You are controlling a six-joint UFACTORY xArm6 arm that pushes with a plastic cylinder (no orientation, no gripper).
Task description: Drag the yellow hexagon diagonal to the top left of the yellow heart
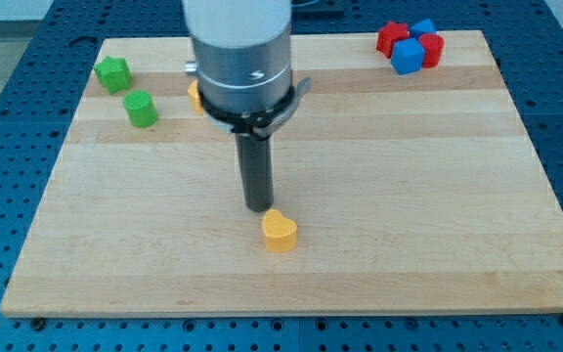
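One dark rod hangs over the pale wooden board [438,196], my tip [259,208] just above and left of the yellow heart block [280,232] — no pincer fitted. Another yellow block [194,95], shape mostly hidden, peeks out behind the arm near the view's top — well apart from the heart.

Pale striped-wood worktop [438,196]; yellow heart [280,232] just below dark tool tip [259,208]; yellow hexagon [194,95]; two green blocks [112,74] [141,109]; red [391,38] and blue blocks [408,56].

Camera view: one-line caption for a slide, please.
My tip just above the yellow heart; yellow block half-hidden behind the arm.
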